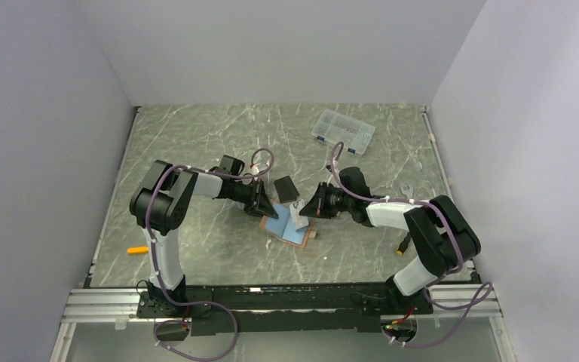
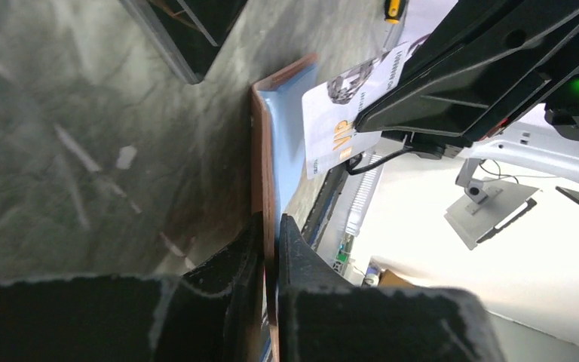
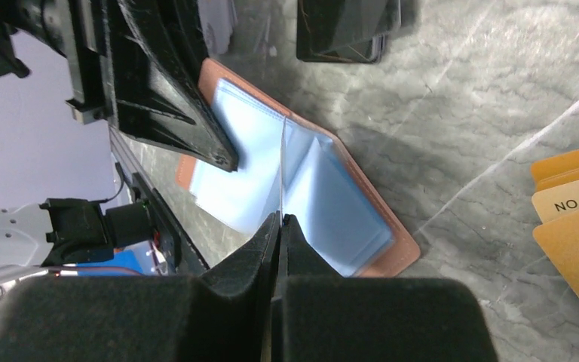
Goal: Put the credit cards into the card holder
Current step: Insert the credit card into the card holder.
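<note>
1. The card holder (image 1: 285,228) is laid open on the table (image 1: 196,143), blue-grey pockets upward, between the two arms
2. Its brown leather edge is pinched by the left gripper (image 2: 271,226), whose jaws are closed on it
3. A silver-grey card (image 2: 335,121) printed "VIP" is clamped in the right gripper (image 3: 279,222) and held on edge over the holder's fold; whether it touches cannot be told
4. Orange-gold cards (image 3: 573,204) are seen lying on the table near the holder, and a small black rectangle (image 1: 286,186) is set just beyond it
</note>
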